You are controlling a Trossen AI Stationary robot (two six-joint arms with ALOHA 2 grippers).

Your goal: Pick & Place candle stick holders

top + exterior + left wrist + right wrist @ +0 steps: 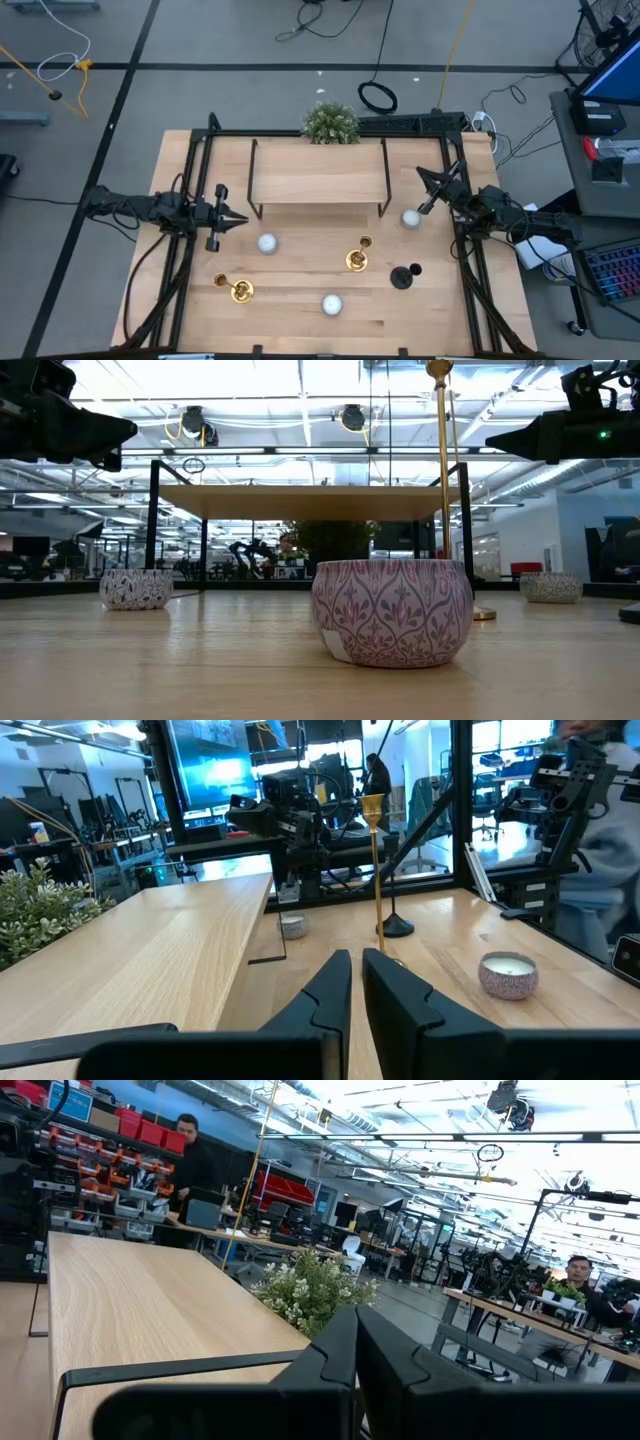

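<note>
Two gold candlesticks (357, 256) (237, 289) and one black candlestick (403, 276) are standing on my table (300, 320), all well apart from my claws. I am holding my left claw (243, 218) nearly pressed together, pinching nothing, near a white candle tin (267, 242). My right claw (421, 173) is hovering pressed together, empty, near the shelf (318, 172).

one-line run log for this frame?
left gripper: idle, empty | right gripper: shut, empty | gold candlesticks: on table | black holder: on table

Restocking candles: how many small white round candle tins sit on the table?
3: white round candle tins beside the left gripper, near the right gripper, and at the front edge.
</note>
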